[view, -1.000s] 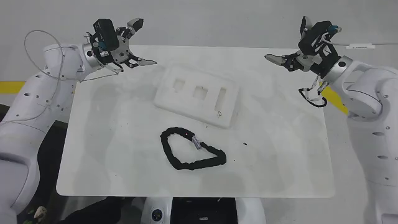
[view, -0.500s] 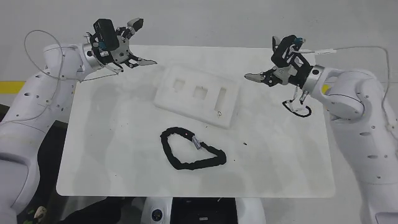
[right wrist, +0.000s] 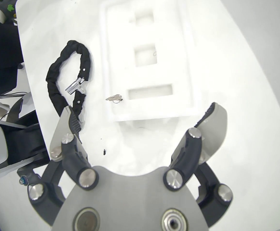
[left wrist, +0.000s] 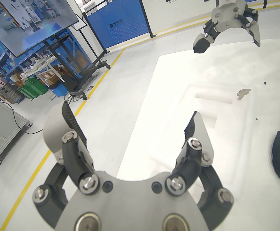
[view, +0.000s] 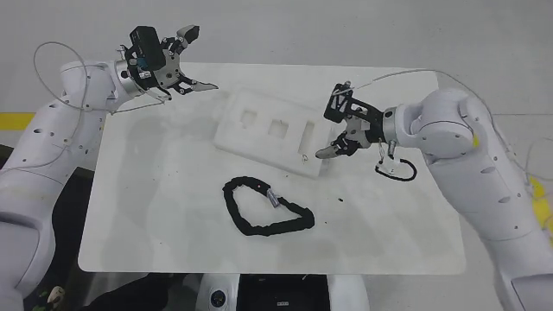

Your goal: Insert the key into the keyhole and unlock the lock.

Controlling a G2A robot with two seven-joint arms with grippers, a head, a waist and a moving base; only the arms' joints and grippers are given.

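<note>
Plainly nothing is done yet: key point(right wrist: 114, 98) lies untouched at the tray's point(right wrist: 185, 49) corner, and lock point(right wrist: 75, 84) lies near the desk's point(view: 389, 242) front edge. Left gripper point(left wrist: 130, 111) and right gripper point(right wrist: 140, 110) both gape wide, empty.

You have open room on the surface point(view: 155, 225) along its left edge and across the near-left corner. A white foam block point(view: 232, 134) sits mid-surface toward the far edge. A looped black chain lock point(right wrist: 85, 58) lies between it and the near edge, with a narrow lane between them. The right gripper point(right wrist: 141, 109), jaws wide, hangs by the block's right end. The left gripper point(left wrist: 130, 109), also wide, hangs over the far-left corner.
</note>
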